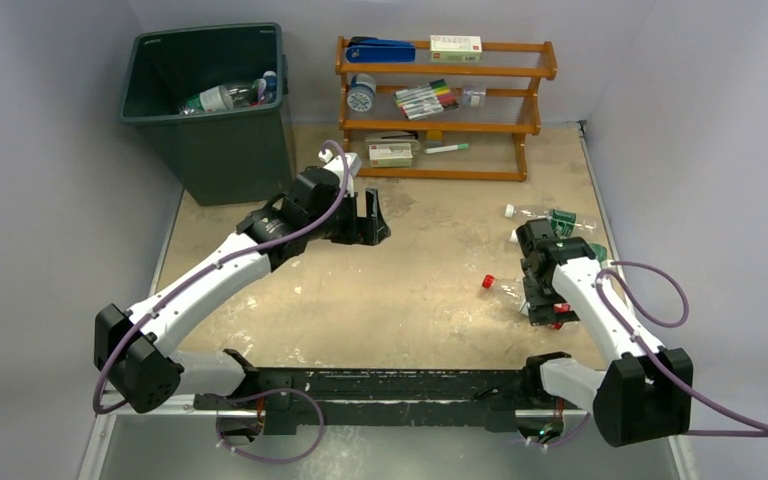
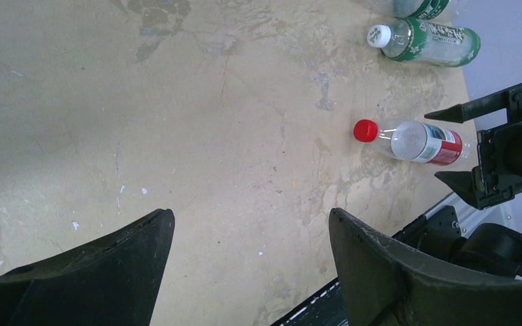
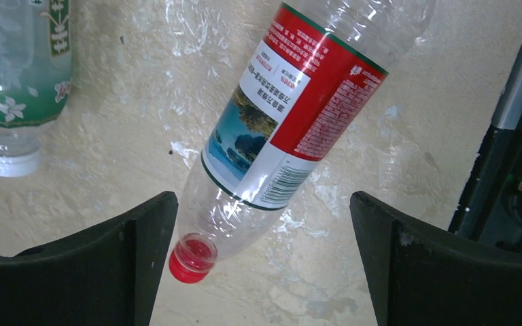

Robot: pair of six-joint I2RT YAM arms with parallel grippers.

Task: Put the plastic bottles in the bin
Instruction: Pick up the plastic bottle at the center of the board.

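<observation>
At the table's (image 1: 410, 290) right side, the right gripper (image 3: 262, 204) hovers spread above a red-capped bottle (image 3: 292, 115), green-labelled bottles (image 2: 428, 42) lying near; the left gripper (image 2: 251, 217) hangs wide and empty; the bin (image 1: 230, 150) holds discarded bottles (image 1: 222, 97), perhaps three

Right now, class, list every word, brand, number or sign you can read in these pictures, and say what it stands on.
Nothing can be quoted letter for letter.
Red-label bottle: Chinese print and a barcode, too small to read.
Green-label bottle: characters blurred and cut off.
White box on the rack: print too small.
Bin rim: mark unreadable.
</observation>
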